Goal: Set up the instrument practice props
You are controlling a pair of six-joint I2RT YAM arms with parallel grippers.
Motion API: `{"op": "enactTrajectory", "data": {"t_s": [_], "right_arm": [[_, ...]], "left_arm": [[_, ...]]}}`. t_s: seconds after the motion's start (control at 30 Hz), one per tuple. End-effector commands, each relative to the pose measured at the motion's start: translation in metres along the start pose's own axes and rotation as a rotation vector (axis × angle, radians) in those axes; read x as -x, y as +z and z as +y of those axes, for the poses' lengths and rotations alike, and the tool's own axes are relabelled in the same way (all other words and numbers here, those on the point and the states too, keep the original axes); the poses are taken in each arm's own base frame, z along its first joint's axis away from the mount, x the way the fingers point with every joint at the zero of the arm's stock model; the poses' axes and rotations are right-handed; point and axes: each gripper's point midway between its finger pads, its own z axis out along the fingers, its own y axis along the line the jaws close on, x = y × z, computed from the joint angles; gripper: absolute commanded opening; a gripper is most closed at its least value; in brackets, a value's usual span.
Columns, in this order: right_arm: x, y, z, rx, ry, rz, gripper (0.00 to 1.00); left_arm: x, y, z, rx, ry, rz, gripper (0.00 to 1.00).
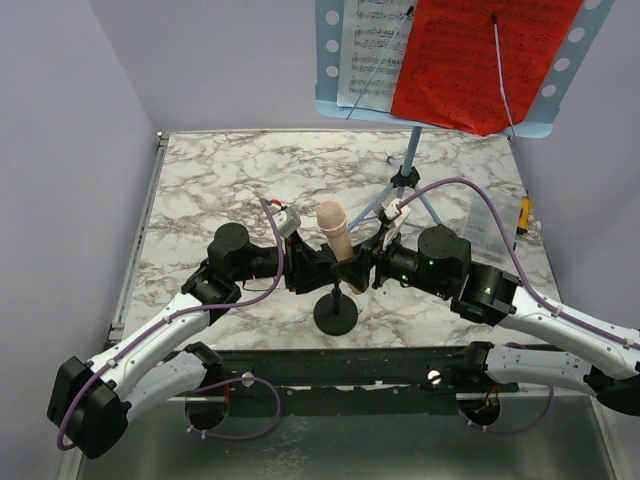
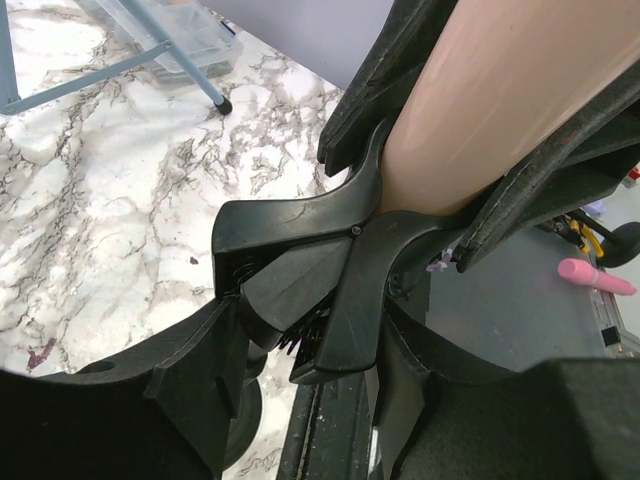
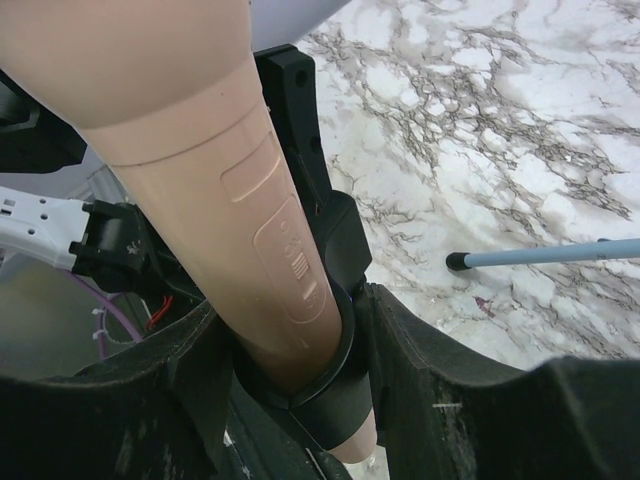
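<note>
The light blue music stand [image 1: 332,60] rises at the back of the marble table, with white sheet music [image 1: 368,50] and a red sheet [image 1: 470,60] on its desk. In front of it the pinkish-beige microphone [image 1: 333,228] sits tilted in a black spring clip [image 2: 330,230] on a stand with a black round base [image 1: 335,315]. My left gripper [image 2: 310,340] [image 1: 305,268] comes in from the left, its fingers pressed on the clip's two levers. From the right, my right gripper [image 3: 295,340] [image 1: 372,262] is shut round the microphone [image 3: 230,200] at its black holder ring [image 3: 350,390].
The stand's tripod legs [image 1: 405,180] spread just behind the microphone; one foot [image 3: 540,255] shows to the right of my right fingers. A small clear box [image 1: 495,215] lies at the table's right edge. The table's dark metal front rail [image 1: 330,365] runs below the round base.
</note>
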Motion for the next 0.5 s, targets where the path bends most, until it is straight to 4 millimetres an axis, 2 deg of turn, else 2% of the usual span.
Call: {"op": "enactTrajectory", "data": {"t_s": [0.0,0.47], "right_arm": [[-0.059,0.001,-0.012,-0.039,0.015,0.179,0.4],[-0.074,0.004,-0.014,-0.035,0.017,0.205,0.4]], "left_arm": [[-0.004,-0.002,-0.015,-0.067,0.006,0.013,0.52],[-0.007,-0.003,-0.015,-0.069,-0.009,0.018,0.52]]}}
